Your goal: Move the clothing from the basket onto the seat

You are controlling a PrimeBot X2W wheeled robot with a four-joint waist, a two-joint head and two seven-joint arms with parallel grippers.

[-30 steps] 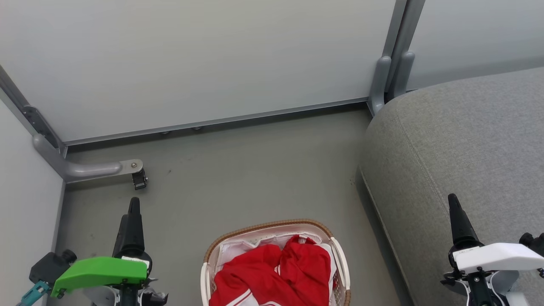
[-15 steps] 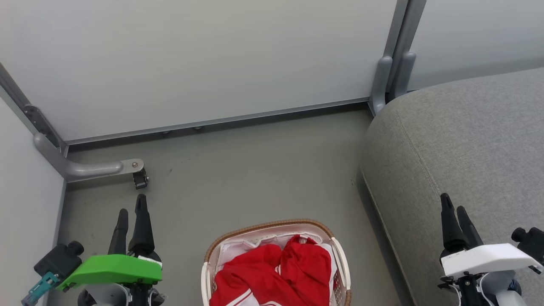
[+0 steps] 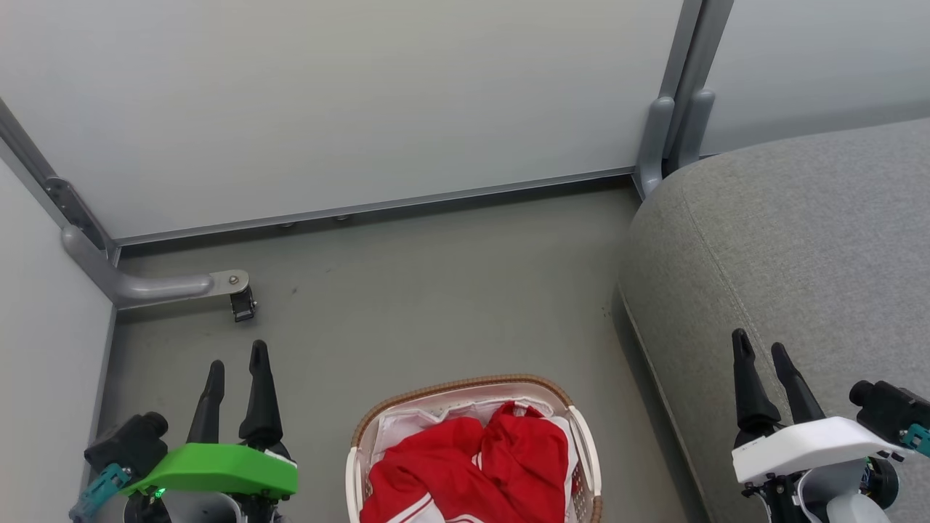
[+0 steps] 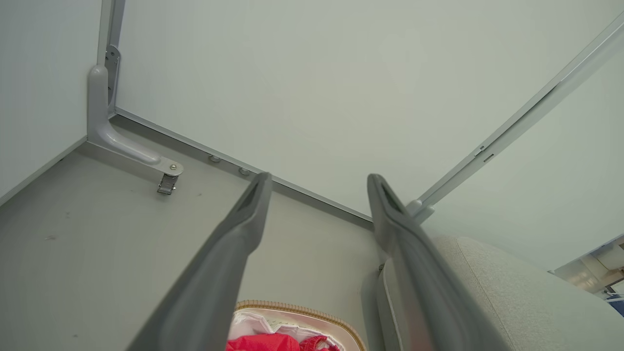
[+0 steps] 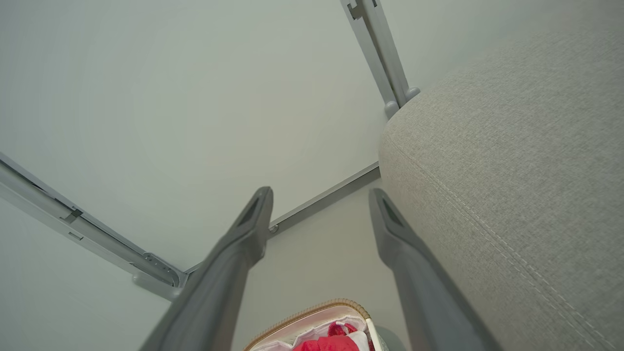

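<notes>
Red clothing [image 3: 472,465] with white trim lies bunched in the white basket [image 3: 360,465], whose brown rim sits at the bottom centre of the head view. The grey seat [image 3: 799,240] fills the right side. My left gripper [image 3: 236,356] stands open over the floor, left of the basket and apart from it. My right gripper [image 3: 759,349] is open in front of the seat's edge, right of the basket. The left wrist view catches the basket rim [image 4: 292,308] and clothing [image 4: 273,342] between the fingers. In the right wrist view the basket [image 5: 312,317] lies low, the seat [image 5: 512,170] at right.
Pale partition walls [image 3: 327,102] close off the back and left. A grey metal foot with a caster [image 3: 232,290] juts onto the floor near my left gripper. An upright post [image 3: 676,109] stands at the seat's back corner. Grey floor [image 3: 436,290] stretches between basket and wall.
Both grippers have turned so that their two fingers now show apart, and both have shifted inward toward the basket. The basket and clothing lie as before.
</notes>
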